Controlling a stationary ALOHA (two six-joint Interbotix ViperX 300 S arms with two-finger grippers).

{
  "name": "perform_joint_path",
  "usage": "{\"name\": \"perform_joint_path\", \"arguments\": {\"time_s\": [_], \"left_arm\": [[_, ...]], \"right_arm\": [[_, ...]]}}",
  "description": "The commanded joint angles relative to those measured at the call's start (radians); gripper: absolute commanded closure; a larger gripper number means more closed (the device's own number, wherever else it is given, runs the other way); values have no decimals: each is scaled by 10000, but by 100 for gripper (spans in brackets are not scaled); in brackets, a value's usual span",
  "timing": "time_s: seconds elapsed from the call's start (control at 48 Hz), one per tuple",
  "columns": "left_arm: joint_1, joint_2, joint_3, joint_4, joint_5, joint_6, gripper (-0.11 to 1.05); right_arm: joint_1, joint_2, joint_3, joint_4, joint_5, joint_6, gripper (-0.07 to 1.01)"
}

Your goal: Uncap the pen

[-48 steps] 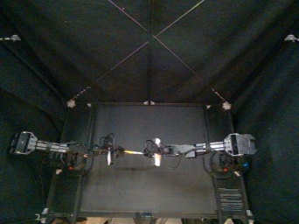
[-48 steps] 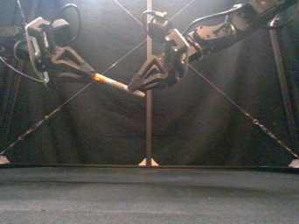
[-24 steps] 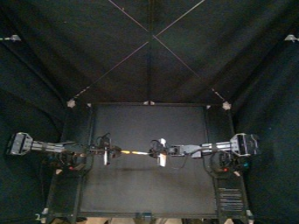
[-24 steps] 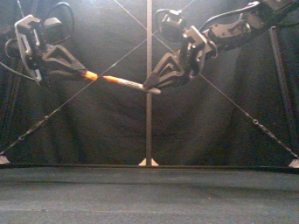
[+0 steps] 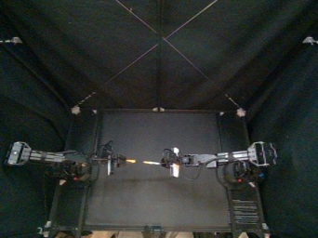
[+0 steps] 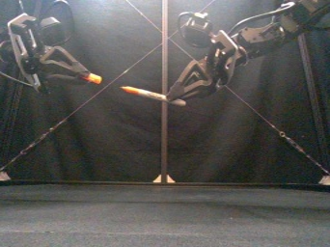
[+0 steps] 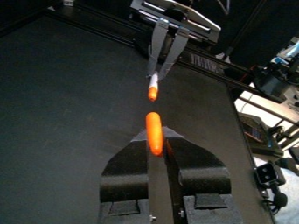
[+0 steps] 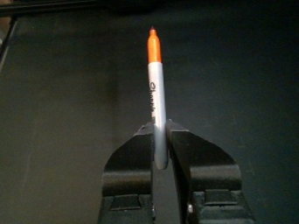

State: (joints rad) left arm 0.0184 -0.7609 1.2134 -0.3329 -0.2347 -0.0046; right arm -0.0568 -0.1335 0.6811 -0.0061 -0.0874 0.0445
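Top view: pen (image 5: 147, 164) tiny, details lost, held aloft over table (image 5: 155, 200) between the arms, front view: left gripper (image 6: 77, 74) clamped on orange cap (image 6: 92, 78), gap before pen tip, right gripper (image 6: 178, 98) pinching barrel end, right wrist view: jaws closed around barrel, tip pointing away.

The pen (image 8: 155, 96) and its orange cap (image 7: 155, 133) look like smooth glossy plastic, the table (image 7: 59, 105) matt.

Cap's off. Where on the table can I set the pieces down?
The whole table is bare, front edge to back curtain. The only crowding is in the air above it: the left gripper holds the cap, the right gripper the pen, a short gap between them.
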Motion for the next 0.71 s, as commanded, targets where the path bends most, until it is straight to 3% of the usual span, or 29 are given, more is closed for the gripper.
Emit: {"name": "perform_joint_path", "arguments": {"time_s": [0.021,0.708], "left_arm": [[15,-15,-92,0,-46,15,59],[15,-15,-77,-15,31,15,59]], "right_arm": [[-15,-368,-107,15,-107,-15,52],[-31,-368,-61,15,-107,-31,52]]}}
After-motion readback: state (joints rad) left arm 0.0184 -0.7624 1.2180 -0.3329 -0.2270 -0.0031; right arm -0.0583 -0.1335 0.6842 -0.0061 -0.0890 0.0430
